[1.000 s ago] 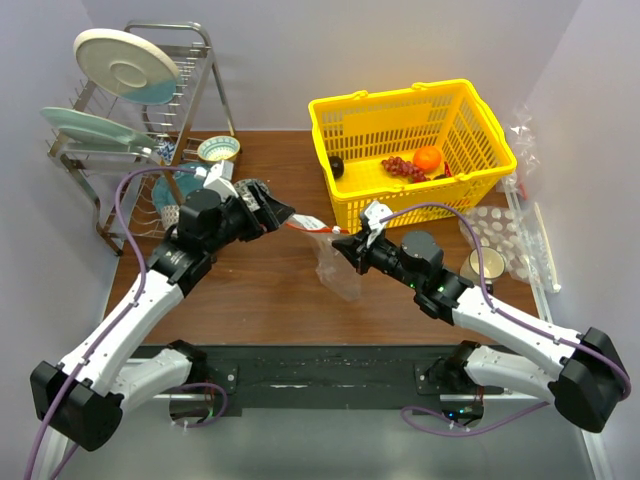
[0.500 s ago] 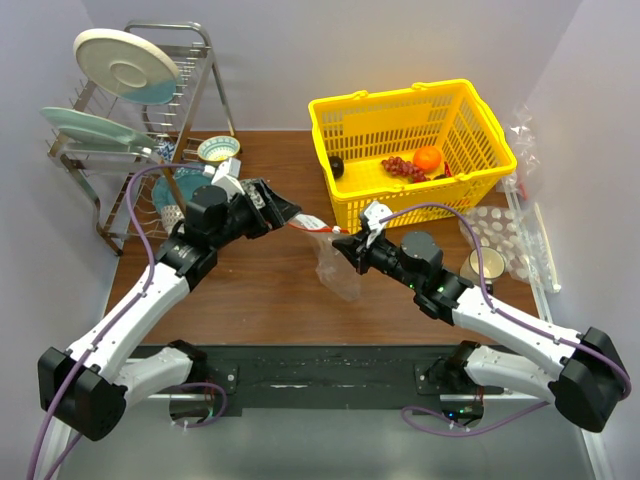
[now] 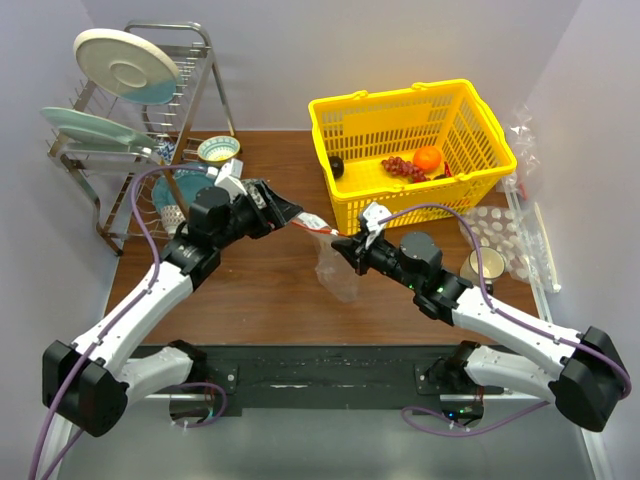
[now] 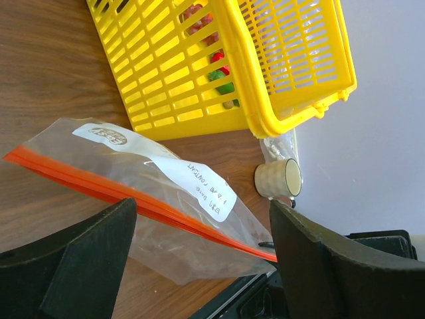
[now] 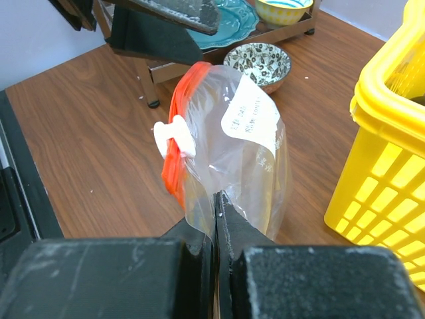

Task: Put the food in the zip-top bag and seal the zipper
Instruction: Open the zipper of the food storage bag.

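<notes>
Bag (image 3: 336,270) hangs betw. arms, empty. R gripper (image 3: 342,244) pinches its side. L gripper (image 3: 292,214) wide open near zipper (image 4: 126,197) end. Food (image 3: 402,167) in yellow basket (image 3: 400,105). Bag soft, floppy, slippy: grab by stiffer zipper edge.

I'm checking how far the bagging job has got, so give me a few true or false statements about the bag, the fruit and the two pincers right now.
1. The right pincer is shut on the zip-top bag. True.
2. The left pincer is clamped on the zipper. False: its jaws stand open, one finger on each side of the bag's mouth.
3. The orange is inside the bag. False: it lies in the yellow basket, beside the grapes.
4. No food shows inside the bag. True.
</notes>
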Controlling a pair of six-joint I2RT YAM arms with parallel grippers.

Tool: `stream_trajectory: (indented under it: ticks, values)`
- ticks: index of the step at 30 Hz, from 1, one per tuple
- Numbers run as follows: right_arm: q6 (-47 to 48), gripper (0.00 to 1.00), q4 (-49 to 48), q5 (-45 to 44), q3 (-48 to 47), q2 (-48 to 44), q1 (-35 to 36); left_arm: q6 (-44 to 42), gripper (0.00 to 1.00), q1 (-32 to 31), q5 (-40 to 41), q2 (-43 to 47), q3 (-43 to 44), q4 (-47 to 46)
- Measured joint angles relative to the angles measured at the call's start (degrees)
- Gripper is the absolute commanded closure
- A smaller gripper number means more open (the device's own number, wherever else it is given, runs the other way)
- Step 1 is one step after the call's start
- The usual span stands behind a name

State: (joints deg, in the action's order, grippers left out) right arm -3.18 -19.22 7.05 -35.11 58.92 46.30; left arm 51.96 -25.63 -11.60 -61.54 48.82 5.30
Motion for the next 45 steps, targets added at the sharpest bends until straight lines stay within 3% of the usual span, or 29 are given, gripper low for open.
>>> stream_trajectory:
  ticks: [4,11,13,19,23,26,45]
  values:
    - [0.2,1.00,0.0,0.2,0.0,0.2,0.3,0.7,0.31,-0.1,-0.2,-0.5,-0.6,-2.6]
    - [0.3,1.00,0.5,0.2,0.0,0.8,0.4,1.0,0.67,-0.9,-1.1,-1.9,-1.5,-6.3]
    - [0.3,1.00,0.6,0.2,0.0,0.8,0.6,0.7,0.72,-1.2,-1.2,-2.5,-1.5,-6.7]
    - [0.5,1.00,0.8,0.5,0.0,0.8,0.6,0.4,0.74,-1.6,-1.3,-2.7,-1.5,-7.5]
    - [0.5,1.00,0.8,0.5,0.0,0.8,0.6,0.3,0.62,-2.1,-1.3,-3.3,-1.5,-8.1]
    - [0.5,1.00,1.0,0.6,0.0,0.8,0.6,-0.1,0.60,-2.7,-1.3,-4.1,-1.5,-8.3]
    - [0.7,1.00,1.7,1.5,0.0,0.8,0.7,-0.7,0.59,-5.1,3.0,-5.0,-1.5,-8.2]
